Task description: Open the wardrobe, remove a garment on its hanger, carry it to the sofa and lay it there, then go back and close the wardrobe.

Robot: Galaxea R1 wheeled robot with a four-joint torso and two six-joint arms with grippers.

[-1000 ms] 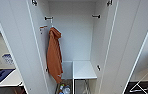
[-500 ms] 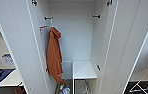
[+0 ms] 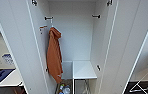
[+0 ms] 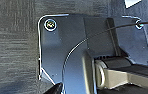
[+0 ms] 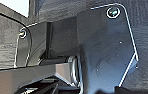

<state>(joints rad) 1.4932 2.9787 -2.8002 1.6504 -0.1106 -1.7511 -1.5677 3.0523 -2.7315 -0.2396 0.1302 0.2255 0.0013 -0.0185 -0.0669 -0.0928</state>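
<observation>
Wardrobe [image 3: 120,50] stands open, both doors swung wide. Orange hooded garment [image 3: 54,58] hangs from rail near left door. Black top not made out inside. Pincer state: cannot tell, either arm. Judged step: wardrobe opened, garment fetch pending; calls for locating hanger.

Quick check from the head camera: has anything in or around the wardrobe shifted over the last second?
Nothing visibly changed. The wardrobe stands with both doors swung open, the orange hooded garment hangs at the left end of the rail, and the white shelf sits low inside, all as they were a second ago. The framing matches too, so the camera has held its place.
</observation>
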